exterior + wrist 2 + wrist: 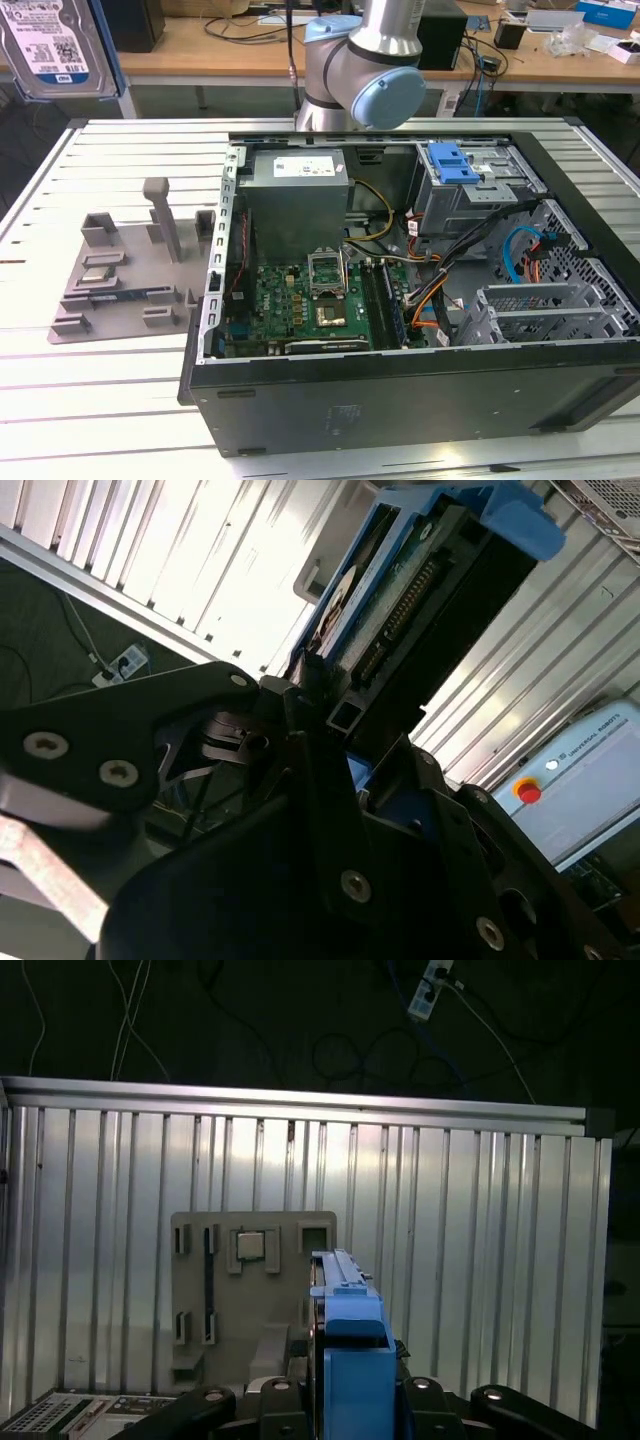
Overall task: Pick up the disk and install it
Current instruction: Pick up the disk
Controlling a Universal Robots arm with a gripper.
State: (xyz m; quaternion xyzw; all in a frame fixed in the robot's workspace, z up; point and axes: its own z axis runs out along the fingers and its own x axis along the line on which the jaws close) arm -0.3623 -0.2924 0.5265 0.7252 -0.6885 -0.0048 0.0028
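Pinching the hard drive (420,610) across its flat faces, the fingers (312,755) carry something probably stiff, dense and shock-sensitive.

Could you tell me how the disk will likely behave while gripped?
Probably stiff: the disk looks like a metal slab. Its blue side rails may flex or slip slightly in the gripper. The exposed connector looks knock-sensitive.
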